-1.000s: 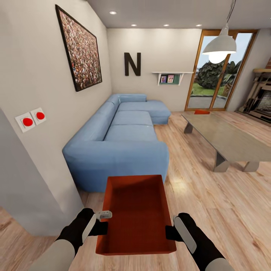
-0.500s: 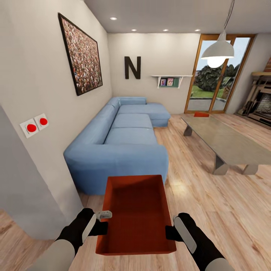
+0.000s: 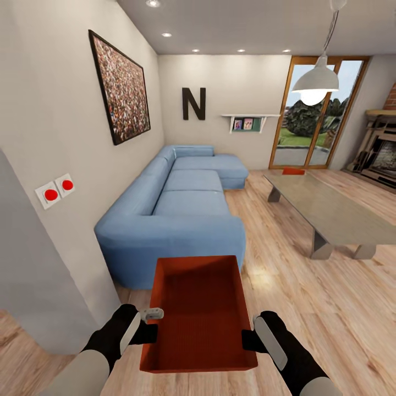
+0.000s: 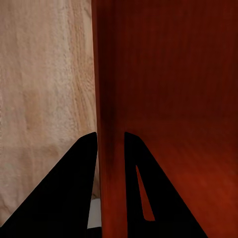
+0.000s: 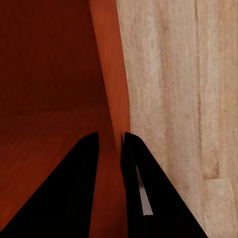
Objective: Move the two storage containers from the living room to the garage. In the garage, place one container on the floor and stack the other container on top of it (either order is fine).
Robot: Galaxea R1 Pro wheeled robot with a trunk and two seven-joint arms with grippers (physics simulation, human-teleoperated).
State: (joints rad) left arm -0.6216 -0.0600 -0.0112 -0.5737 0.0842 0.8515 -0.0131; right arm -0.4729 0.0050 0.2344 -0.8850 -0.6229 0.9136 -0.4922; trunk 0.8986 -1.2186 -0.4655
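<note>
Gripping orange-red bin [image 3: 199, 313], nothing inside

- The storage container [image 3: 201, 308] is matt orange-red plastic, its bottom finely ribbed.
- The plank floor [image 3: 330, 308], lower right of the head view, is light wood with a soft sheen.
- The sectional sofa [image 3: 176, 220] wears smooth blue cloth.
- The coffee table [image 3: 330, 212], at right, has a smooth grey, faintly glossy top.
- The pendant lamp [image 3: 314, 81], upper right, has a smooth white shade.
- The door frames [image 3: 283, 110] are warm wood.
</note>
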